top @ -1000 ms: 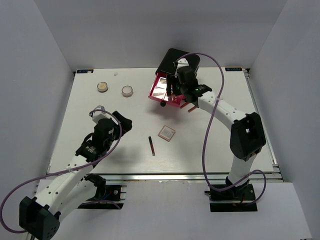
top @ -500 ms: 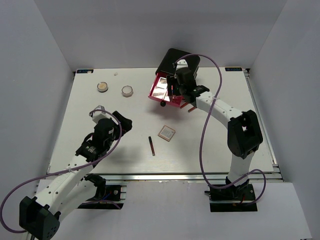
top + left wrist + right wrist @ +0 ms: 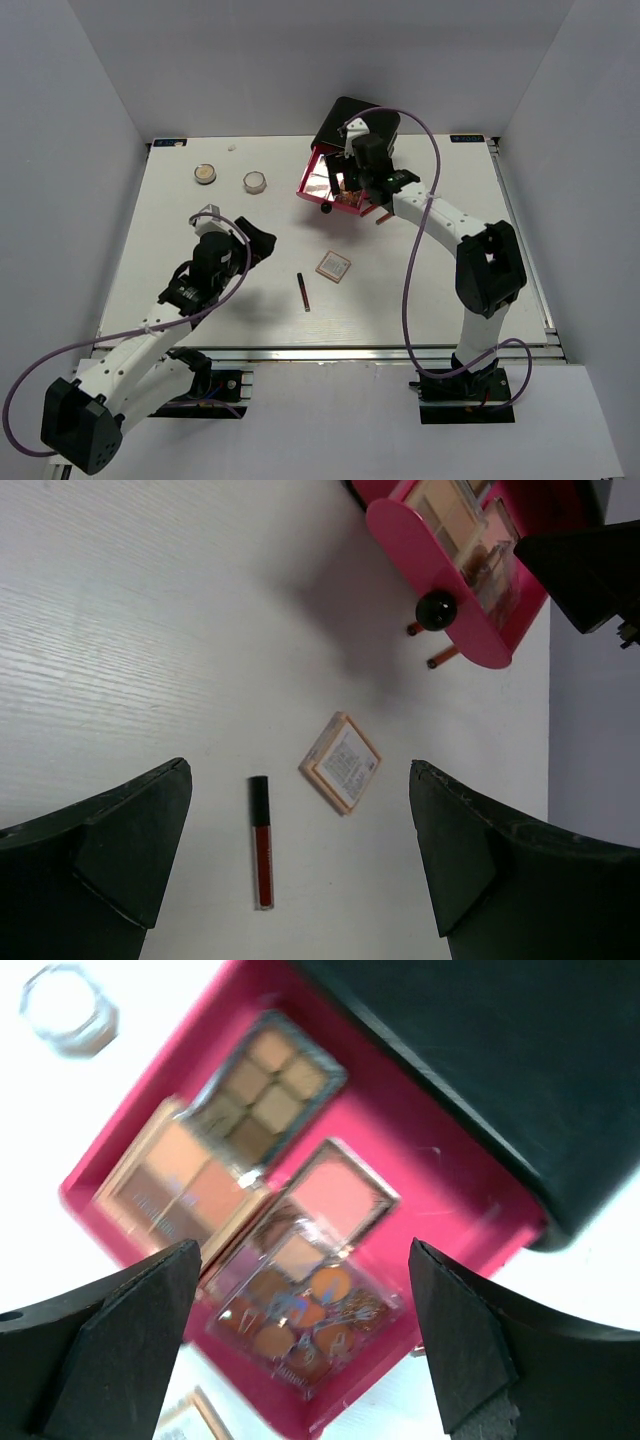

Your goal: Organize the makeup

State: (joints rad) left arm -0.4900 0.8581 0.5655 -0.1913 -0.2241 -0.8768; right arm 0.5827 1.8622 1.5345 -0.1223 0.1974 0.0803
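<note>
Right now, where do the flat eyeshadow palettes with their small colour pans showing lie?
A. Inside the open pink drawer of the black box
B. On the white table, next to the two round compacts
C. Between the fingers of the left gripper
A: the right wrist view shows several palettes lying side by side in the pink drawer, which is pulled out of the black box.

The drawer (image 3: pixel 440 1175) is showing pink, its palettes (image 3: pixel 270 1085) glowing tan, brown, coral and orange; the stick (image 3: pixel 262 855) is showing dark red, black-capped.
</note>
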